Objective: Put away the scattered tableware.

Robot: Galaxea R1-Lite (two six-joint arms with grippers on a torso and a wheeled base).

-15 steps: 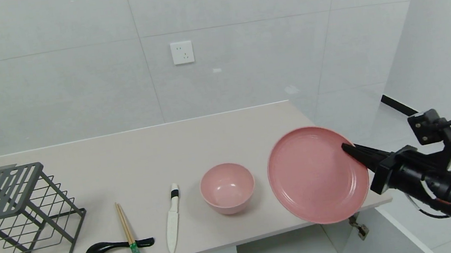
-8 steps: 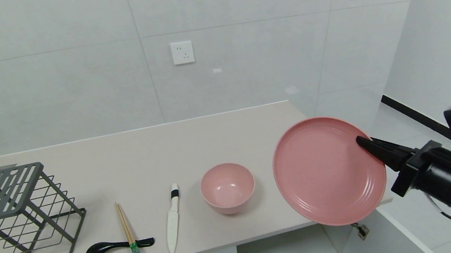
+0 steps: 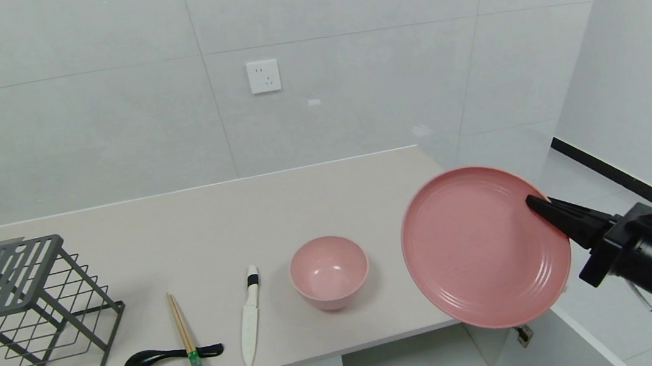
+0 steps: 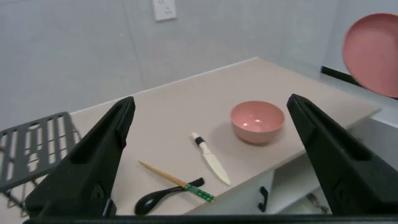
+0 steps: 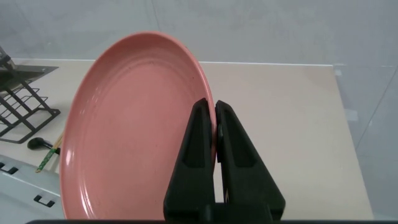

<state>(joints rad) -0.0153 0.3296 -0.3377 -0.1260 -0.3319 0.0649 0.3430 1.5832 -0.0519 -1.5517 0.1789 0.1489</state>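
Observation:
My right gripper [image 3: 534, 203] is shut on the rim of a pink plate [image 3: 481, 248], holding it tilted in the air past the counter's right front corner. In the right wrist view the fingers [image 5: 202, 134] pinch the edge of the plate [image 5: 130, 124]. On the counter lie a pink bowl [image 3: 329, 271], a white knife [image 3: 250, 317], chopsticks [image 3: 186, 340] and a black spoon [image 3: 156, 358]. My left gripper [image 4: 210, 99] hangs open before the counter, empty, facing the bowl [image 4: 257, 121] and knife [image 4: 210, 158].
A dark wire rack [image 3: 26, 303] stands at the counter's left end. The beige counter [image 3: 303, 198] backs onto a tiled wall with a socket [image 3: 263, 76]. An open shelf [image 3: 414, 363] sits under the counter's right part.
My right gripper has carried the plate to the right and a little upward, still near the counter's right front corner. The other things have not moved.

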